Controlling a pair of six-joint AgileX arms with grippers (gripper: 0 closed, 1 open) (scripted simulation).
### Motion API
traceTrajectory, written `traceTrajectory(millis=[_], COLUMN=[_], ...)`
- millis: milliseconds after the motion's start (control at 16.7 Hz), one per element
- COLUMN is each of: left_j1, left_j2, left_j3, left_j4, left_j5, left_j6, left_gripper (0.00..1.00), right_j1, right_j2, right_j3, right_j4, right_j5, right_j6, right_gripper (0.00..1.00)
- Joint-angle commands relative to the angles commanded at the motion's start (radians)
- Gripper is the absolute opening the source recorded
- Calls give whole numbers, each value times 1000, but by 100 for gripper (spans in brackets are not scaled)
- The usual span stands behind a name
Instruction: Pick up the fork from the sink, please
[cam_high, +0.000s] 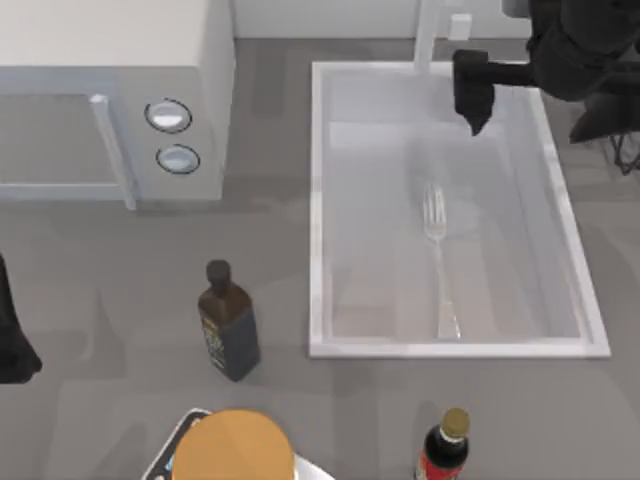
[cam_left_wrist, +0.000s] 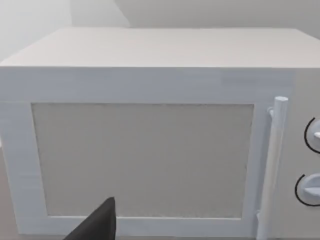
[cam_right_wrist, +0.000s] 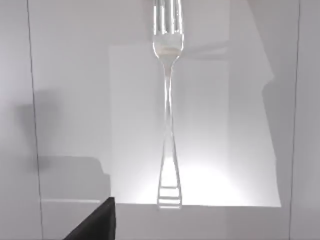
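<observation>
Top view: the fork (cam_high: 438, 262) is lying flat on the floor of the sink (cam_high: 325, 200), in the right-centre of the frame, tines pointing toward the top edge of the frame, wide handle end sitting near the sink's lower wall. Nothing is touching it.

The right pincer (cam_high: 476, 118) is hanging over the upper part of the sink, upper right of the frame, just below the white faucet post (cam_high: 428, 35), well apart from the fork and up-frame of its tines. It is holding nothing; how far open it is, cannot tell. The right arm is reaching in from the upper right corner.

Right wrist view: the fork (cam_right_wrist: 168, 115) is running down the middle of the frame on the pale sink floor (cam_right_wrist: 75, 100), tines at the top edge, handle widening toward the bottom. A dark finger (cam_right_wrist: 97, 222) is showing at the lower left.

The left arm is sitting parked at the lower left edge of the top view, pincer state cannot tell. Left wrist view is facing the microwave (cam_left_wrist: 145, 150), door and handle bar in frame.

Also on the grey surface (cam_high: 100, 300) in the top view: microwave (cam_high: 110, 100) upper left, dark bottle (cam_high: 228, 322) lower centre-left, second dark bottle (cam_high: 445, 450) at the bottom edge, orange-brown round thing (cam_high: 235, 448) at the bottom edge.
</observation>
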Motion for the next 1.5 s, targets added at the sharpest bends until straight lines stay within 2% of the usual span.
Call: traceTrajectory(millis=[300,540,1020,1500], left_j1=[0,0,0,0], left_j2=[0,0,0,0], left_j3=[0,0,0,0], left_j4=[0,0,0,0], left_j5=[0,0,0,0], left_j6=[0,0,0,0], left_gripper=[100,100,100,100], right_j1=[52,68,63,69], right_j2=[353,467,485,628], right_j3=[318,421,390,173], right_j4=[-165,-217,-175,200], right_j5=[2,3,3,5], right_j6=[39,50,49,52], right_gripper=[100,100,100,100])
